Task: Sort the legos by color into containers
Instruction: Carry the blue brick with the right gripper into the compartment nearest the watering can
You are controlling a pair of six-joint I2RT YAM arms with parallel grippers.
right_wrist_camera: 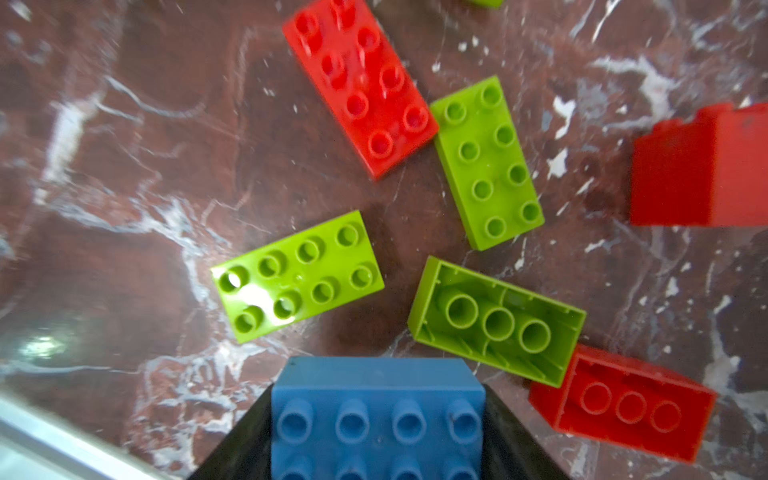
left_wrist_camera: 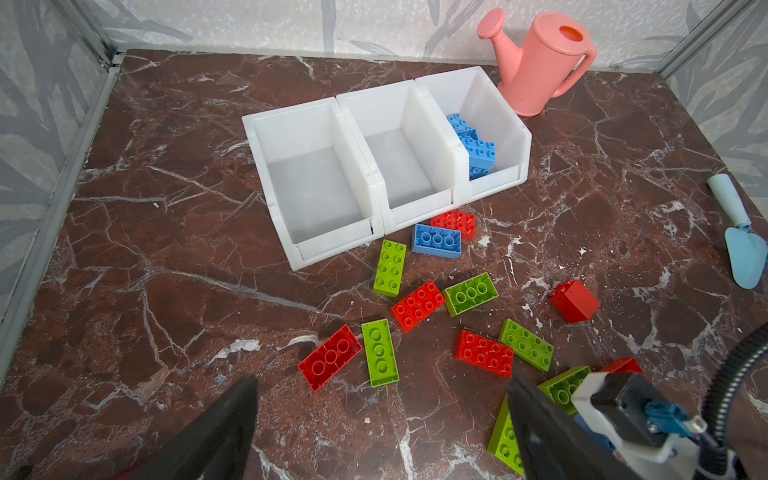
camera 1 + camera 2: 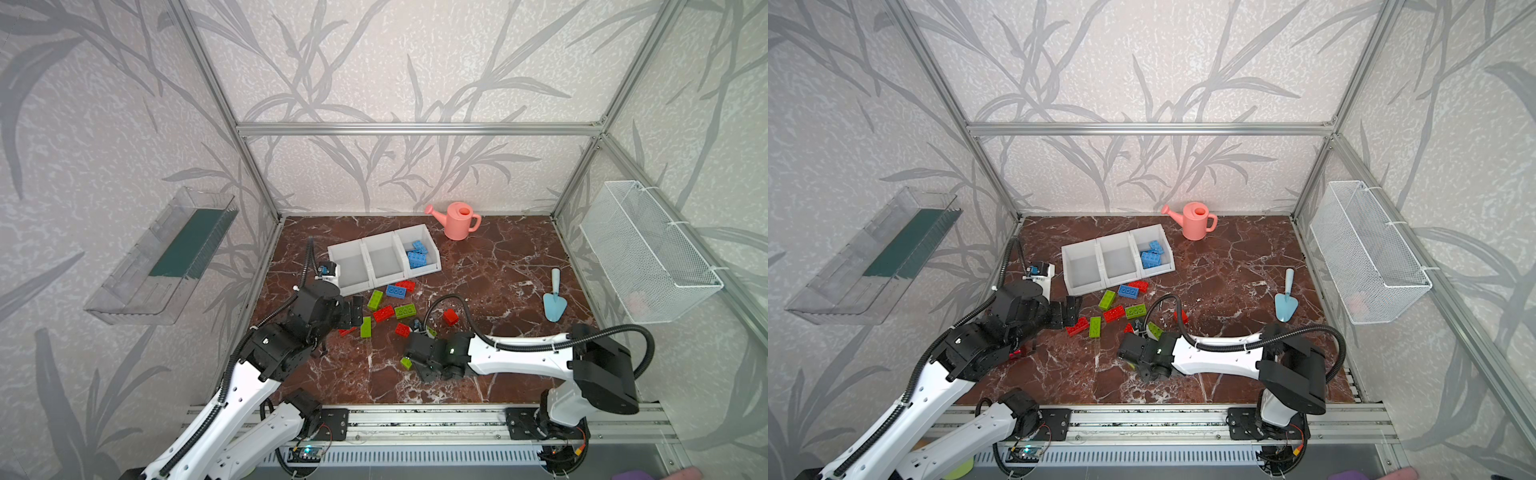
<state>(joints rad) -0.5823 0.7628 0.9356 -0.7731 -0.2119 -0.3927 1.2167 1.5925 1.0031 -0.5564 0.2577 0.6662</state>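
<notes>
Right gripper [image 1: 378, 436] clasps blue brick [image 1: 376, 386] over red-brown marble tabletop [image 1: 124, 166].

Red-brown marble bench [image 3: 498, 270] carrying white containers [image 3: 384, 259] at 11 o'clock, pink watering can [image 3: 457, 222] at 1 o'clock, blue trowel [image 3: 555, 299] at 3 o'clock, loose legos [image 3: 383, 313] centrally.

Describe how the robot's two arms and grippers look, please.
Left arm and right arm: white moulded links, black blocky joint housings, a black ribbed cable hose looping along each. Left gripper and right gripper: black flat parallel fingers, behind them a white camera mount with blue plug.
</notes>
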